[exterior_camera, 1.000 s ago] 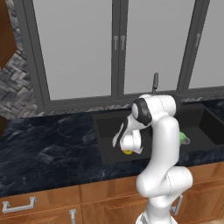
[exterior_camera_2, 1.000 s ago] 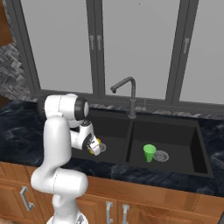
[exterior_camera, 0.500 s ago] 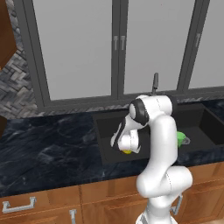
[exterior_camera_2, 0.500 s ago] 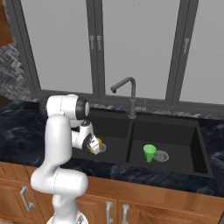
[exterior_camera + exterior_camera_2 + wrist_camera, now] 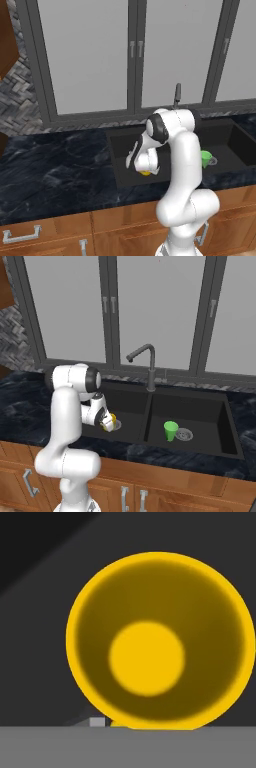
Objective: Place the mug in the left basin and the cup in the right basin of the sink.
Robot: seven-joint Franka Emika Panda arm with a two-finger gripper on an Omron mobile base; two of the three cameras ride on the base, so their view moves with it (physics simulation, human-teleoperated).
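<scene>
In the left base view the arm reaches down into the left basin (image 5: 120,150) of the sink (image 5: 239,137), and the tool (image 5: 146,171) sits right over the yellow mug (image 5: 145,173). Whether it grips cannot be told.

In the right base view the mug (image 5: 112,422) lies by the left drain, the green cup (image 5: 170,431) upright in the right basin (image 5: 205,411), the faucet (image 5: 148,367) behind.

In the hand view the mug's (image 5: 157,642) open mouth faces the camera.

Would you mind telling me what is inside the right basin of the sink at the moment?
A green cup stands upright in the right basin, beside its round silver drain. The near wall hides the front strip of the floor.
</scene>
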